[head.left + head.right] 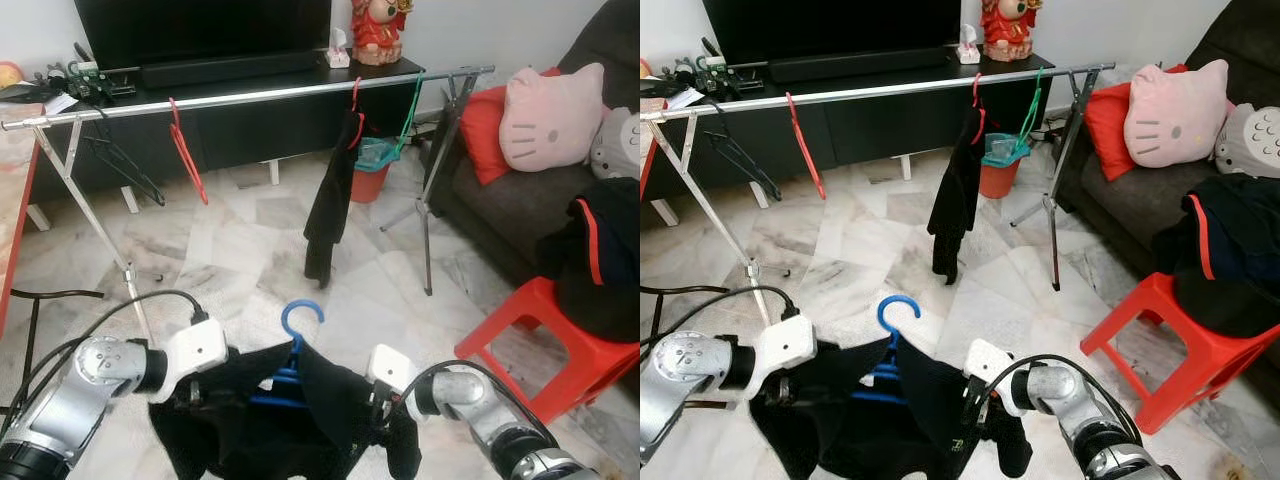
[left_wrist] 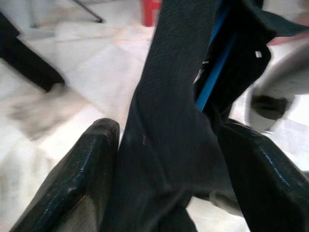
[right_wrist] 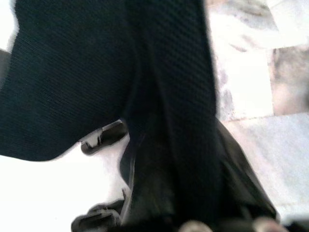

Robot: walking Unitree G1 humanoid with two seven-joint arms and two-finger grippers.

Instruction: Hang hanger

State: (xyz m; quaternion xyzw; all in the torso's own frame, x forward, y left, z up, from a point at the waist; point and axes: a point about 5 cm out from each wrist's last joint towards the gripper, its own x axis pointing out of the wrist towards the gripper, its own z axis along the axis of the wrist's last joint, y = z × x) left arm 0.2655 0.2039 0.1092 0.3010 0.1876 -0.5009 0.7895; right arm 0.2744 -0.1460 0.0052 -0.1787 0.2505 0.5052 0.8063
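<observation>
Marble floor tiles (image 1: 240, 250), pale and veined, run from a dark TV cabinet (image 1: 200, 110) at the far wall to a grey sofa (image 1: 520, 200) on the right, where a red cushion (image 1: 485, 130) and a pink cat-face cushion (image 1: 550, 115) lean. A long metal drying rail (image 1: 250, 95) on folding legs crosses the room in front of the cabinet; it carries a black wire hanger (image 1: 120, 165) near its left end, a red hanger (image 1: 185, 150), a dark garment (image 1: 330, 200) hanging limp near the middle, and a green hanger (image 1: 408, 115) near the right end. A red plastic stool (image 1: 560, 340) stands by the sofa with dark clothes (image 1: 600, 250) heaped over it.

Low in front, a black shirt (image 1: 300, 420) is stretched between both silver arms, draped on a blue plastic hanger (image 1: 295, 345) whose hook curls up above the collar, well short of the rail. The left gripper (image 2: 164, 145) has its jaws partly open around a gathered fold of the shirt, the blue hanger bar just past it. The right gripper (image 1: 385, 405) is buried in the cloth at the shirt's other shoulder; how its jaws stand I cannot tell. Both forearms angle inward, elbows out.
</observation>
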